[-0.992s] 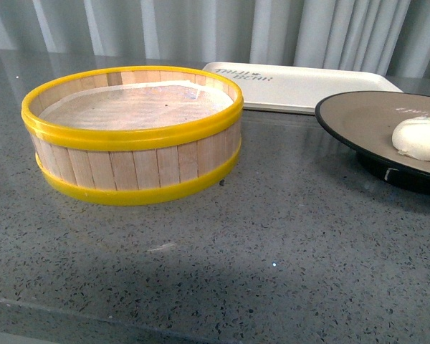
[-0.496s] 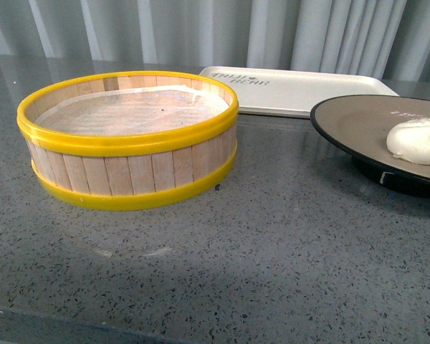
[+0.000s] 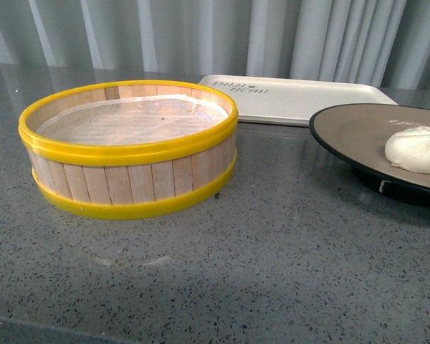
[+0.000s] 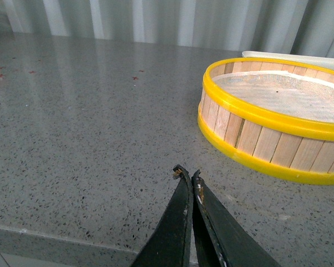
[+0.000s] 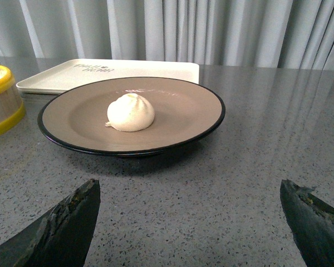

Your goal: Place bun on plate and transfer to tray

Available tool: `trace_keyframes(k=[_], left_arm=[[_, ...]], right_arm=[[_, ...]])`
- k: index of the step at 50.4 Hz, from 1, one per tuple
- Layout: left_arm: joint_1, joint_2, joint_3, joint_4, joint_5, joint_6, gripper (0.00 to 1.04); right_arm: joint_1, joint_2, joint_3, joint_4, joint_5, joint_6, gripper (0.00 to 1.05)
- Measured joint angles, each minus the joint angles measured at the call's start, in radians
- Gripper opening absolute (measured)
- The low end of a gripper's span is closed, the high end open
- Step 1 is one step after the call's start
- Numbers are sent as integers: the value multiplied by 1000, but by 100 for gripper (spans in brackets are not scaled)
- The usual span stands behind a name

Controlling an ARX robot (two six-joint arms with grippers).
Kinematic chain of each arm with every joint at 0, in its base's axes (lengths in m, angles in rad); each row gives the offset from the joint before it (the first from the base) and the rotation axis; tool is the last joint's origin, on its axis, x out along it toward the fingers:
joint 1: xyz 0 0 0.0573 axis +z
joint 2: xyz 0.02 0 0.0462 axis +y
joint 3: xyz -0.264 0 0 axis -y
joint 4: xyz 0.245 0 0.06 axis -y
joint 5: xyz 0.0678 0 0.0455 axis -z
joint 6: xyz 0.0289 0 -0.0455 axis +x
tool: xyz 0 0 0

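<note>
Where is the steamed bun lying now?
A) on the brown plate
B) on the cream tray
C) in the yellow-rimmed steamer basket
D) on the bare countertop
A: the bun rests on the tan inside of the black-rimmed plate; the steamer basket holds no bun.

desk [image 3: 272, 258] up front: open stretch before the plate [image 5: 172, 105]; nothing between it and the right fingers [image 5: 67, 222] | middle: clear lane between basket [image 3: 129, 179] and plate | back: tray [image 3: 308, 97] behind both; curtain [image 3: 201, 36] beyond | plate top: only the bun [image 5: 131, 112] in the way
</note>
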Motion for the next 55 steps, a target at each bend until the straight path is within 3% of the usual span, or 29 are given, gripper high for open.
trace_keyframes(k=[37, 42, 53, 55], left_arm=[[0, -216, -22, -162, 0, 0, 4], [0, -337, -21, -320, 0, 0, 4], [0, -385, -21, -339, 0, 0, 4], [0, -386, -21, -339, 0, -1, 11]], right_arm=[[0, 0, 0, 0, 0, 0, 96], [0, 0, 0, 0, 0, 0, 96], [0, 0, 0, 0, 0, 0, 96], [0, 0, 0, 0, 0, 0, 96]])
